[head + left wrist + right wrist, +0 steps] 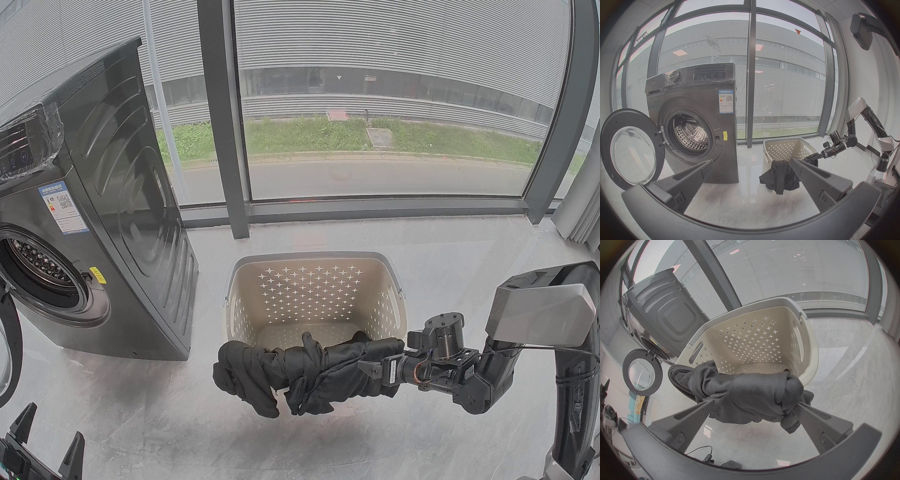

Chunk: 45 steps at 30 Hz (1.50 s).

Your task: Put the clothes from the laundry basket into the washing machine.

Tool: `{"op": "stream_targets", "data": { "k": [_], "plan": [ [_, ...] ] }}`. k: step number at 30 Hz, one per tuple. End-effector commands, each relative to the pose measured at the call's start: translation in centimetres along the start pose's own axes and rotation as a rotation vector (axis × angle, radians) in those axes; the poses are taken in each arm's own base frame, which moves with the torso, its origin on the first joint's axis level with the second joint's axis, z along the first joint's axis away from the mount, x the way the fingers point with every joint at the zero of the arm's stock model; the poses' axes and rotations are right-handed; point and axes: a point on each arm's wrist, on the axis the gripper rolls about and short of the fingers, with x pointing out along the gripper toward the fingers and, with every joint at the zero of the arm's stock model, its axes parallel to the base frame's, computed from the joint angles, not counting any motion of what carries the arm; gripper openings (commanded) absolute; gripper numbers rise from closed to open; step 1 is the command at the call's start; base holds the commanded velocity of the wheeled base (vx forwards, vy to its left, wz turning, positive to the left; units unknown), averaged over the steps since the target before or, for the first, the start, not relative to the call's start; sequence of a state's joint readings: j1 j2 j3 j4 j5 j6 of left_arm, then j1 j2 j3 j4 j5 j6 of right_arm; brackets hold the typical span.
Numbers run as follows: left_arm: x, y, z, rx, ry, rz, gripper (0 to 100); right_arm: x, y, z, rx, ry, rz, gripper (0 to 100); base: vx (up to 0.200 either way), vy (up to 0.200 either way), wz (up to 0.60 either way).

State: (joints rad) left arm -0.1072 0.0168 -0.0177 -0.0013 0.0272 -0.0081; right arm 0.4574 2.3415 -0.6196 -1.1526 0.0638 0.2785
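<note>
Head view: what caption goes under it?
The right tool is open around dark clothes on the laundry basket's edge, near the open washing machine.

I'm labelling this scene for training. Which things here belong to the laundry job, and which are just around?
Job: black garment, between the right gripper's open fingers; laundry basket; washing machine, its door open; left gripper, open.
Around: window; floor; curtain.
</note>
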Motion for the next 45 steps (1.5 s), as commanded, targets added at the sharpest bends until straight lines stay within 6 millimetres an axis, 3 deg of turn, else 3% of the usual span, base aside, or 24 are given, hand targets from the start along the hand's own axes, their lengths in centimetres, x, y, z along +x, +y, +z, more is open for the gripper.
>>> {"op": "stream_targets", "data": {
  "k": [1, 2, 16, 25, 26, 33, 45],
  "plan": [
    [0.0, 0.0, -0.5, 0.000, 0.001, 0.000, 100, 0.1, 0.1, 0.1, 0.004, -0.008, 0.002, 100, 0.000, 0.000, 0.00],
    [0.0, 0.0, -0.5, 0.000, 0.001, 0.000, 100, 0.0, 0.1, 0.1, 0.008, -0.007, 0.004, 0, 0.000, 0.000, 0.00],
    [0.0, 0.0, -0.5, -0.003, 0.001, 0.000, 100, -0.6, 1.0, -0.4, 0.039, 0.013, 0.022, 0, 0.000, 0.000, 0.00],
    [0.0, 0.0, -0.5, -0.001, 0.001, 0.000, 100, -0.6, 0.4, -0.7, 0.042, 0.012, -0.039, 0, 0.000, 0.000, 0.00],
    [0.0, 0.0, -0.5, -0.001, 0.001, 0.000, 100, -0.6, 0.4, -0.5, 0.044, 0.007, -0.035, 100, 0.000, 0.000, 0.00],
    [0.0, 0.0, -0.5, 0.000, 0.001, 0.000, 100, -0.3, 0.5, 0.0, 0.041, -0.013, -0.031, 100, 0.000, 0.000, 0.00],
    [0.0, 0.0, -0.5, -0.001, 0.001, 0.000, 100, 2.2, 0.2, -0.4, 0.045, -0.024, -0.040, 100, 0.000, 0.000, 0.00]
  ]
}}
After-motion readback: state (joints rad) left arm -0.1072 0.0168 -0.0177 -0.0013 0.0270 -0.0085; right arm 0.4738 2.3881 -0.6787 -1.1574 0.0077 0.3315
